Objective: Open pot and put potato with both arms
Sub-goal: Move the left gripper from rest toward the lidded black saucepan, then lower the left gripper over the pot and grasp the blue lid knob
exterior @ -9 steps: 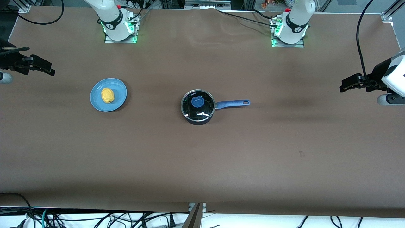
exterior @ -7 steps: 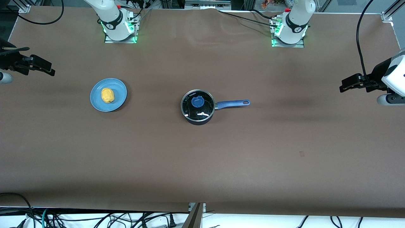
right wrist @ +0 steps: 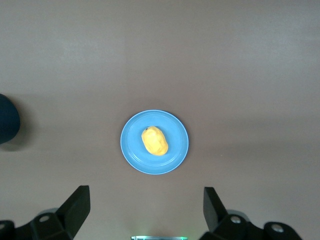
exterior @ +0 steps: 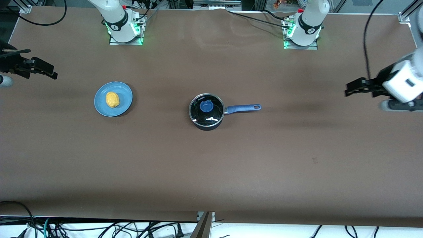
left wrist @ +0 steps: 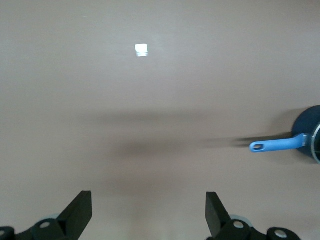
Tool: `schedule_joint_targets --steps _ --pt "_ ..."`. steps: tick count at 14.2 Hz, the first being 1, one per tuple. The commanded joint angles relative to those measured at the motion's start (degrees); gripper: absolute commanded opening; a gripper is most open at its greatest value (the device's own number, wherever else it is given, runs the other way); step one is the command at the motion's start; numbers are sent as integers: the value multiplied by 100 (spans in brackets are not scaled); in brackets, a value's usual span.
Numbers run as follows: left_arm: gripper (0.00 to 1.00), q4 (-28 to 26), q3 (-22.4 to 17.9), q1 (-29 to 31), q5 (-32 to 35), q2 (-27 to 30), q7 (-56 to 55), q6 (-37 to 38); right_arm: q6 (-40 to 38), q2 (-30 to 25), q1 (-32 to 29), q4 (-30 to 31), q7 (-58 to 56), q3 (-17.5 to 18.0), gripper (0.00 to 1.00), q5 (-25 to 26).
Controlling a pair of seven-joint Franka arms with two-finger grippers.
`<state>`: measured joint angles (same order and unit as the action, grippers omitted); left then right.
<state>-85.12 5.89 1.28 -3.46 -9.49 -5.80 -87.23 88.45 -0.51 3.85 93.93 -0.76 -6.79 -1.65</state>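
The black pot (exterior: 206, 110) stands mid-table with its glass lid and blue knob (exterior: 207, 106) on, its blue handle (exterior: 243, 107) pointing toward the left arm's end. The yellow potato (exterior: 112, 99) lies on a light-blue plate (exterior: 125, 105) toward the right arm's end. My left gripper (exterior: 349, 90) is open and empty over bare table at the left arm's end; its wrist view (left wrist: 148, 197) shows the handle (left wrist: 277, 145) and the pot's side (left wrist: 310, 131). My right gripper (exterior: 49, 71) is open and empty at the right arm's end; its wrist view (right wrist: 146, 196) shows the potato (right wrist: 154, 141) on the plate (right wrist: 176, 156).
The two arm bases (exterior: 125, 26) (exterior: 302, 31) stand along the table edge farthest from the front camera. Cables (exterior: 99, 228) hang below the nearest edge. A small mark (exterior: 315, 161) is on the brown cloth.
My left gripper has moved a little toward the pot's handle. The right arm, the pot and the potato have not moved.
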Motion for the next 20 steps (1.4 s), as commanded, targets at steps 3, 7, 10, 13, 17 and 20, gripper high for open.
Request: schedule_joint_targets --steps 3,7,10,13,17,20 --pt "100 13 79 -1355 -164 -604 -2166 -1100 -82 -63 -25 3 32 11 100 -72" --pt "100 118 26 -2569 -111 -1448 -4110 -2278 -82 -63 -25 11 32 2 100 -72" --pt "100 530 -96 -3210 -94 -2098 -4832 -2773 -82 -63 -25 20 32 2 100 -81" --pt "100 1085 -396 -3924 283 -2740 -5545 -2782 -99 -54 -25 29 41 2 100 -81" --pt "100 1103 -396 -4372 714 -3119 -6177 -3106 -170 -54 -25 20 32 2 100 -72" --pt "100 1103 -405 -4619 1013 -3339 -6556 -3300 -187 -54 -25 20 41 2 100 -81"
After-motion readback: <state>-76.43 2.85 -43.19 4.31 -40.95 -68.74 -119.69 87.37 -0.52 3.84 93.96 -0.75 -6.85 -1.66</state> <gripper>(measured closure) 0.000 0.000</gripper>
